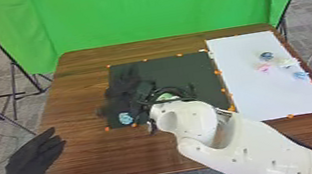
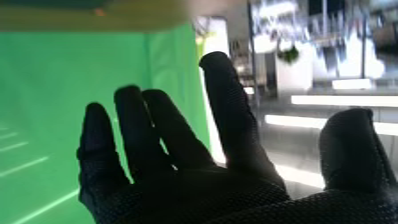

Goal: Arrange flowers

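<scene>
In the head view my right hand (image 1: 128, 90) is over the left half of a black mat (image 1: 192, 64), hard to tell from the dark surface. In the right wrist view, that hand (image 2: 191, 187) is open, its fingers straight and spread, the thumb apart. A light blue flower (image 1: 126, 118) lies by the mat's near left corner, close to the hand. On the white sheet (image 1: 258, 101) are a dark blue flower (image 1: 266, 56), a pink one (image 1: 264, 68), a white one (image 1: 289, 62) and a light blue one (image 1: 301, 74). My left hand (image 1: 31, 163) is nearly closed off the table's left edge.
Small orange markers line the mat and the sheet on the brown table (image 1: 79, 107). My white right arm crosses the table's near right part. A green backdrop (image 1: 158, 8) hangs behind the table, and a black stand is at the left.
</scene>
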